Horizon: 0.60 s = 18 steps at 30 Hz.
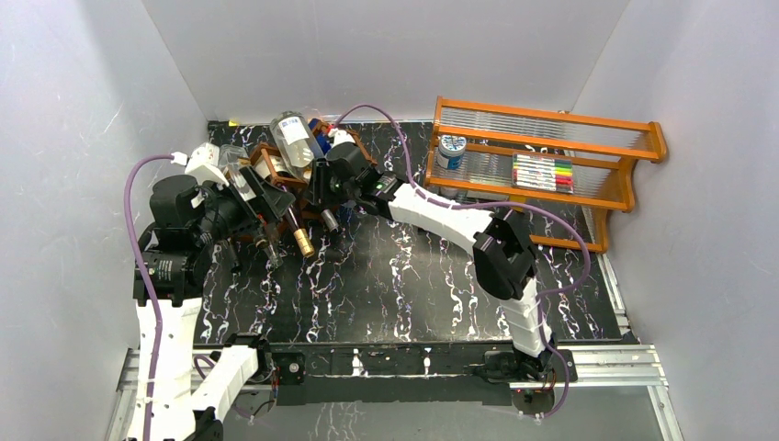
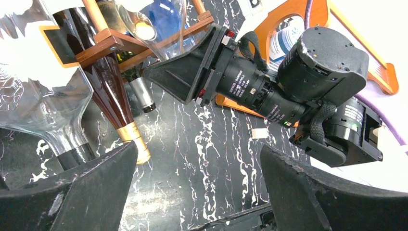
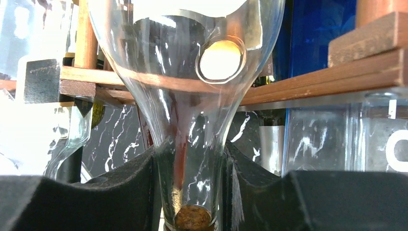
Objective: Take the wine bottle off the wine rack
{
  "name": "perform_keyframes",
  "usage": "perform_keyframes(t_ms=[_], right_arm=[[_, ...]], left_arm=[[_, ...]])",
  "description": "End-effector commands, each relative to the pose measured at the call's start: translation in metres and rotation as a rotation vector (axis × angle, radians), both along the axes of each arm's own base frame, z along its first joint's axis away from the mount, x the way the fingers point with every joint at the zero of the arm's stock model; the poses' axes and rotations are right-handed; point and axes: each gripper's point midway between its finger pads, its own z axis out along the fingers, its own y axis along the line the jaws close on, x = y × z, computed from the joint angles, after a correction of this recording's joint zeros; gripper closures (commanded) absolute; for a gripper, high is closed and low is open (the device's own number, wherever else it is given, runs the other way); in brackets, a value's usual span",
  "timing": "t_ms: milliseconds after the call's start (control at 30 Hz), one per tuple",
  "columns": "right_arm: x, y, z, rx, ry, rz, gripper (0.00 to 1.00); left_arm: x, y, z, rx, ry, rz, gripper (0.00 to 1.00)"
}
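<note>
Two-fingered right tool (image 3: 191, 185) pinches the wine bottle (image 3: 187, 72) at its neck.

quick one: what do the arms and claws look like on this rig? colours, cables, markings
The left arm and right arm both have white link shells and black joint housings. A purple cable loops along each. The left claw and right claw have matte black wedge-shaped fingers, scuffed at the edges. The right arm's wrist barrel carries small white print and black straps.
</note>
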Motion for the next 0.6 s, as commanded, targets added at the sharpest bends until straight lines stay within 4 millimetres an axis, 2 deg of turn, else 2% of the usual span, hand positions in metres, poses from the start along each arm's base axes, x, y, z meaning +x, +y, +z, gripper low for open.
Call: perform_keyframes(t_ms=[0,33,67,167,567], right_arm=[[-0.005,-0.003,0.087,0.233,-0.093,-0.011,0.92],[-0.007,-0.006,0.094,0.261,-0.092,-0.012,0.98],[-0.009,-0.009,0.102,0.295,-0.091,-0.013,1.00],[-0.017,-0.017,0.125,0.417,-0.090,0.016,1.00],[-0.036,-0.040,0.168,0.603,-0.037,0.095,1.00]], left_arm=[[-0.003,-0.004,0.000,-0.019,0.003,-0.019,0.02],[-0.003,-0.004,0.000,-0.019,0.002,-0.021,0.02],[-0.003,-0.004,0.000,-0.020,0.002,-0.022,0.02],[-0.003,-0.005,-0.001,-0.026,0.005,-0.028,0.02],[0.000,-0.012,0.001,-0.050,0.001,-0.059,0.02]])
